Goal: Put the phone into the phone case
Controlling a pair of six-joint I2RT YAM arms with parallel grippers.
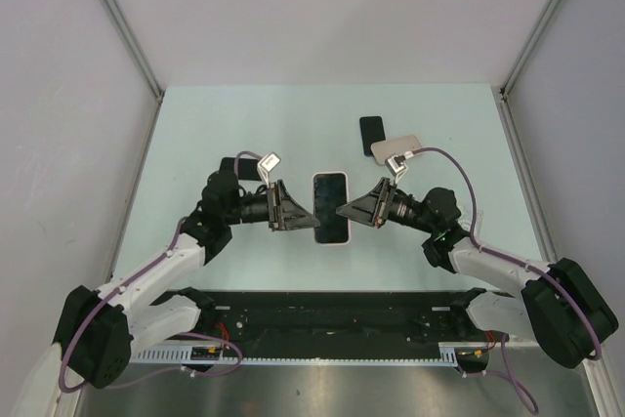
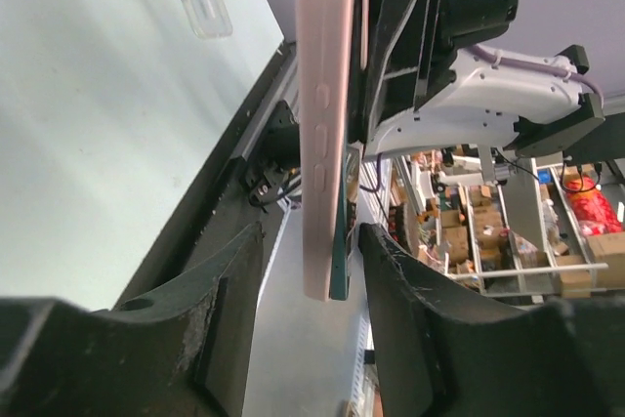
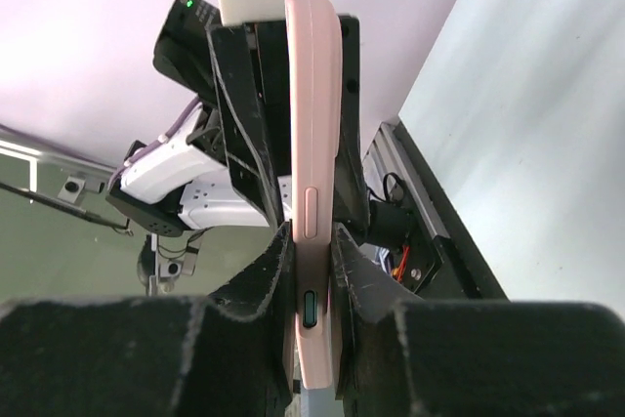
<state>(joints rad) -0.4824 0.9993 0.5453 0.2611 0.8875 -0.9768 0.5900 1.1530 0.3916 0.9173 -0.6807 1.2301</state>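
Clamping phone case [image 3: 314, 144] edge: right hand [image 3: 312, 241]; left hand [image 2: 311, 233] straddles loosely.

- The pink case [image 2: 322, 124] ran off the top edge of the left wrist view, its far end cut away
- The phone [image 2: 342, 241] showed there only as a thin dark sliver along the case
- A dark flat thing [image 1: 237, 165] on the counter [image 1: 195, 134] lay mostly behind the left arm [image 1: 166, 261], its kind unclear
- A grey slab [image 1: 391, 146] was partly covered by the right wrist camera [image 1: 398, 165]
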